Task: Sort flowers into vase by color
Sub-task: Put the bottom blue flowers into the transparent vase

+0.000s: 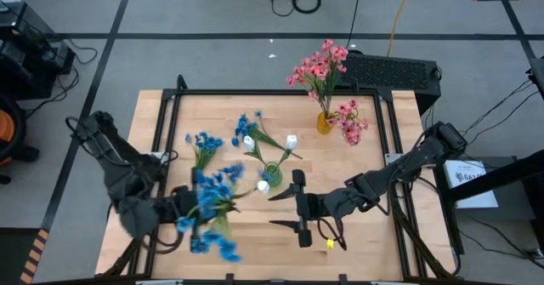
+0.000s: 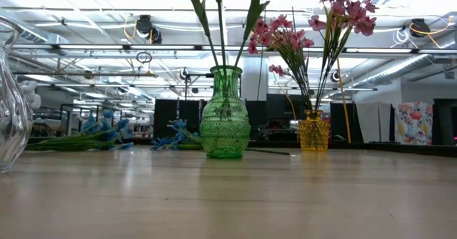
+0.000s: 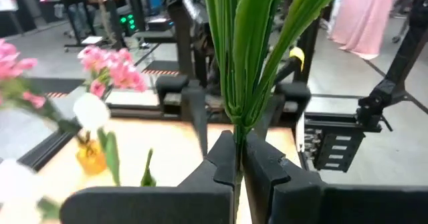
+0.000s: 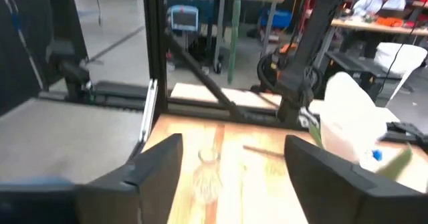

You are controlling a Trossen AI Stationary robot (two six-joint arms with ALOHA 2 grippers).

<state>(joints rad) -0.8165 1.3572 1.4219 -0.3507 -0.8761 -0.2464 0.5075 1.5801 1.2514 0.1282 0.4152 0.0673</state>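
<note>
Light wood tabletop (image 1: 255, 106) in a black frame. Green vase (image 1: 272, 174) near the middle, yellow vase (image 1: 325, 122) by the far edge, clear vase (image 2: 11, 103) on it too. Loose blue flowers (image 1: 204, 145) lie left of centre.

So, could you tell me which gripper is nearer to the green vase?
The right gripper, open, sits just beside the green vase, toward the right arm. The left gripper, shut on blue flowers, is farther away on the other side.
</note>
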